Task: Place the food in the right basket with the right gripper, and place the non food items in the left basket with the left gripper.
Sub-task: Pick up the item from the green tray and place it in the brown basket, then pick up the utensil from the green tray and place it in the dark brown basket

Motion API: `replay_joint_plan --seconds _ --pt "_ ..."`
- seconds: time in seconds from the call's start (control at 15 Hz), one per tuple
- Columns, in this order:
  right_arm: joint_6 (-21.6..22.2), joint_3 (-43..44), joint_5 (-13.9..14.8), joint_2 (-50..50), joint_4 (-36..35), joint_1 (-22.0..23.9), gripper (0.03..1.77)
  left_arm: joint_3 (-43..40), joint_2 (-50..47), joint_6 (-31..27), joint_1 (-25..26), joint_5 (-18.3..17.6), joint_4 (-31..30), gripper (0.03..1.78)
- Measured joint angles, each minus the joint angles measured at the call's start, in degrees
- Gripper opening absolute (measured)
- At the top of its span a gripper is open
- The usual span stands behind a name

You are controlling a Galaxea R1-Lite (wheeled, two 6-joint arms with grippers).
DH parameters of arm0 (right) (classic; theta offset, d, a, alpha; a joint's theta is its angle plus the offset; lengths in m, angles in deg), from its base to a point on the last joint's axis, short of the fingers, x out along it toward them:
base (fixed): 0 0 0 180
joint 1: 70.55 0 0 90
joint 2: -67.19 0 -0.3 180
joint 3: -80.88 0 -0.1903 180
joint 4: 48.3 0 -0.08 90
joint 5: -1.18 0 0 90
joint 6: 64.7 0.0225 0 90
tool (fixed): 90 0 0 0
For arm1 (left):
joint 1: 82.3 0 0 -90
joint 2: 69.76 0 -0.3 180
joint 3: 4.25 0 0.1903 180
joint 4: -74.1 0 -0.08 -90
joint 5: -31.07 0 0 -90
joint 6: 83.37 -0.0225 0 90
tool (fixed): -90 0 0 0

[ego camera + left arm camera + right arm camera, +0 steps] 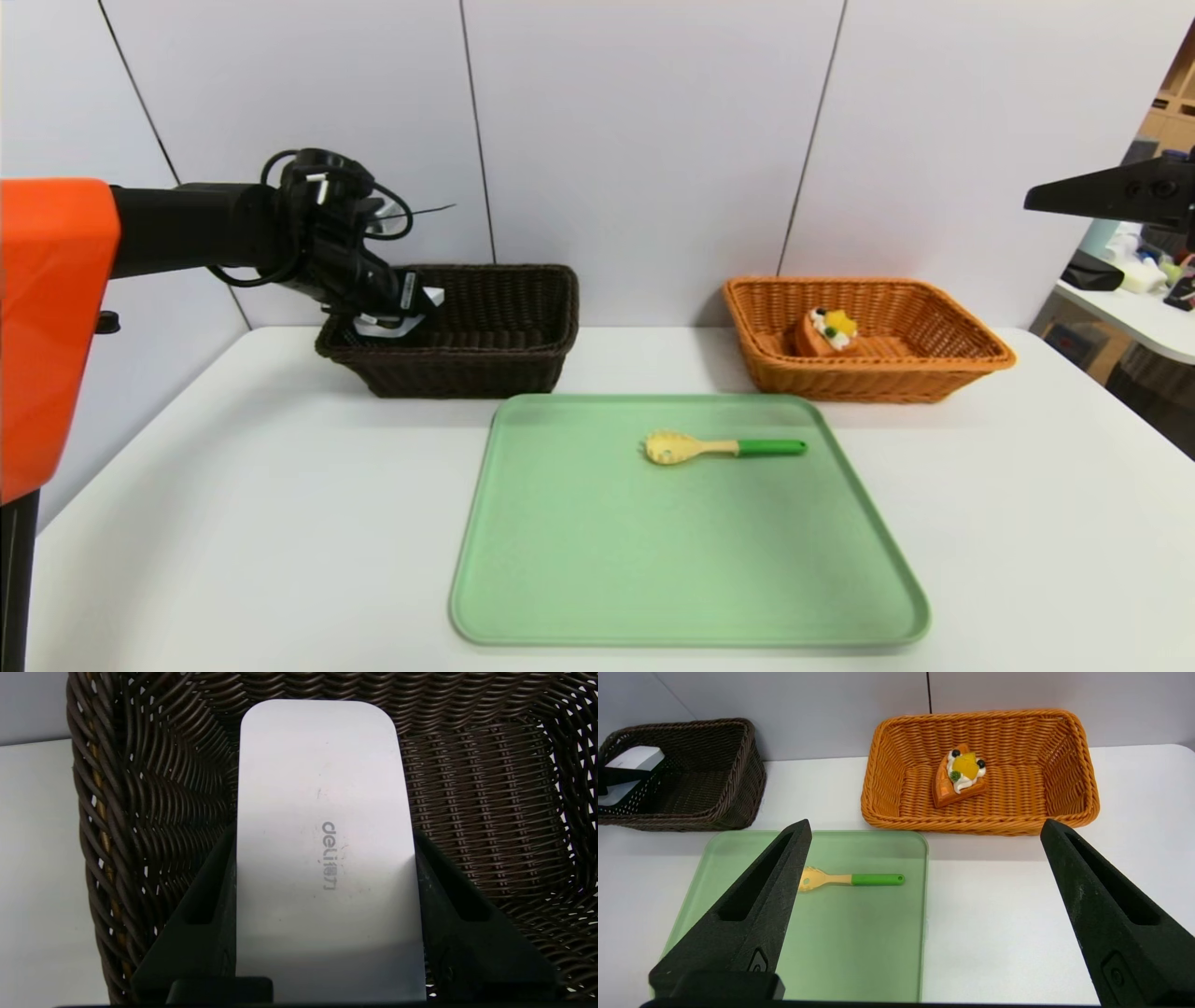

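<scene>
Left gripper [403, 313]: fingers open to release the white device [322, 849] inside the dark basket [504, 359].
Right gripper [924, 905]: raised, fingers spread, holding nothing.
Cake [827, 331]: in the orange basket [952, 373].
Utensil [724, 449]: on the green tray [579, 560].

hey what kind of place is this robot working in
Probably a robotics lab or test room: a bare white table against plain panelled walls, a staged sorting setup of green tray and toy cake, and cluttered work surfaces to the right.

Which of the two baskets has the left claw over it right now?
The dark brown basket, by the wall: the left claw is releasing the white device inside it. The orange basket holds only the cake.
</scene>
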Motion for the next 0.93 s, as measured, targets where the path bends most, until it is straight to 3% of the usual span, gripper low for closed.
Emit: replay_joint_plan --seconds 0.33,0.67,0.8,0.93 --pt "-0.07 0.00 0.02 -0.04 0.11 0.02 1.69 0.48 0.13 0.90 -0.06 -0.07 -0.06 1.38" --pt "-0.07 -0.02 0.02 -0.44 0.26 0.02 1.69 1.02 -5.71 0.77 -2.85 -1.15 0.07 1.53" --pt "-0.05 -0.09 0.02 -0.63 0.23 0.02 1.69 0.04 -10.81 -0.67 -6.45 -5.25 0.16 1.57" --pt "-0.02 -0.09 0.11 -0.91 0.26 -0.20 1.69 -1.60 -15.25 -4.40 -10.56 -13.08 -0.55 1.60"
